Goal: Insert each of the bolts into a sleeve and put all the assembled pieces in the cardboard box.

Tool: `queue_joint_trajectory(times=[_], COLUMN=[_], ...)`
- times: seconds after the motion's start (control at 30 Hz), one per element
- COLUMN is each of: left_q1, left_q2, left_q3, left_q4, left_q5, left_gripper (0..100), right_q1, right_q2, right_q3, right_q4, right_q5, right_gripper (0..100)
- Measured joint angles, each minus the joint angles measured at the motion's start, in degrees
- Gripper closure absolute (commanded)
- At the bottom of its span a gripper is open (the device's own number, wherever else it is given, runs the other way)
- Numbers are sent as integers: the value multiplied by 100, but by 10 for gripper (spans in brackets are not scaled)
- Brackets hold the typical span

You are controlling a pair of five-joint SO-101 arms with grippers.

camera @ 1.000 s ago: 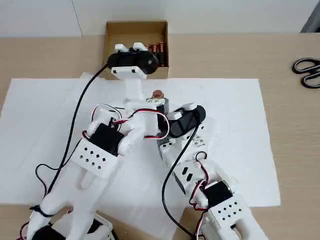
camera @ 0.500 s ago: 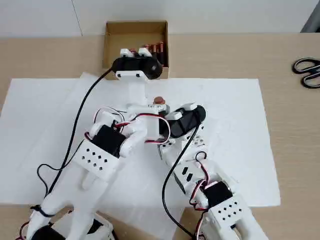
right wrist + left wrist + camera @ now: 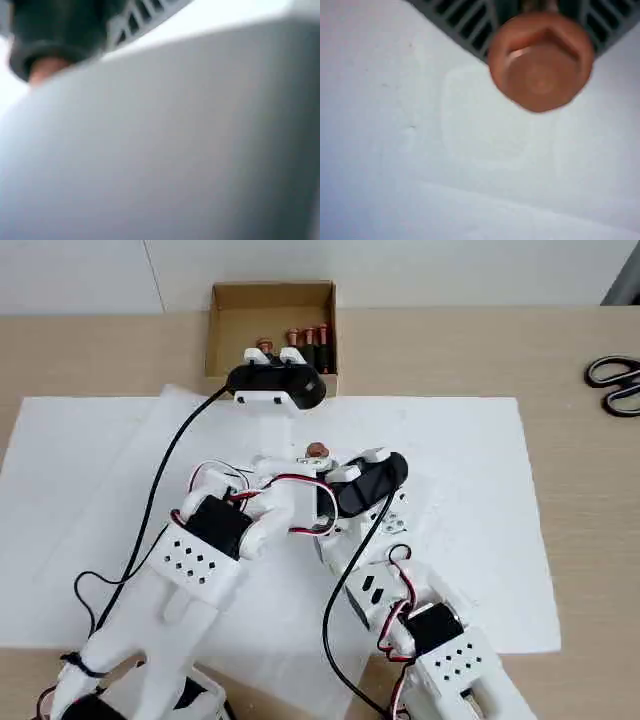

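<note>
"Since both arms meet over the middle of the white sheet [image 3: 480, 490], where does the bolt [image 3: 317, 450] sit?"

"Right at the meeting point, copper head facing up, just beside the left claw [image 3: 305, 466] and the right claw [image 3: 331, 472]. The left wrist view looks straight onto that head, with a dark ribbed part close behind it."

"And the claws: spread, pressed together, pinching?"

"I cannot tell for either, because the arms' own bodies cover them. From the right wrist, though, a dark round sleeve [image 3: 47, 32] has copper peeping from its end, so I judge the bolt is partly entered and not yet seated."

"How would you finish it cleanly?"

"Keep the bolt's axis in line with the sleeve and press straight along it — slowly, with no sideways lean. Whichever claw carries the sleeve should hold firm so it cannot tip. Stop once the head meets the sleeve's rim."

"Then the cardboard box [image 3: 240, 310]?"

"It lies well beyond the claws on the tabletop [image 3: 450, 350], with four copper-headed pieces [image 3: 308, 337] lined up along one side. Lift clear of its near wall — then release low, beside those."
</note>
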Motion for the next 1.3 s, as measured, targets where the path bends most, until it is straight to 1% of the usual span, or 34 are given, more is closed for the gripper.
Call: queue_joint_trajectory(times=[0.43, 0.63, 0.87, 1.03, 1.3], left_q1=[-53, -18, -18, -18, -18], left_q2=[-9, 404, 466, 510, 510], left_q3=[9, 18, -9, -246, -281], left_q4=[0, 18, 44, 325, 378], left_q5=[-70, -79, -79, -79, -79], left_gripper=[994, 994, 994, 993, 992], right_q1=[0, 9, 9, 9, 0], right_q2=[0, 18, 26, 18, 18], right_q3=[0, 9, 9, 0, 0], right_q4=[0, 0, 9, 9, 9], right_q5=[0, 0, 0, -9, -9], right_gripper=[995, 995, 995, 995, 995])
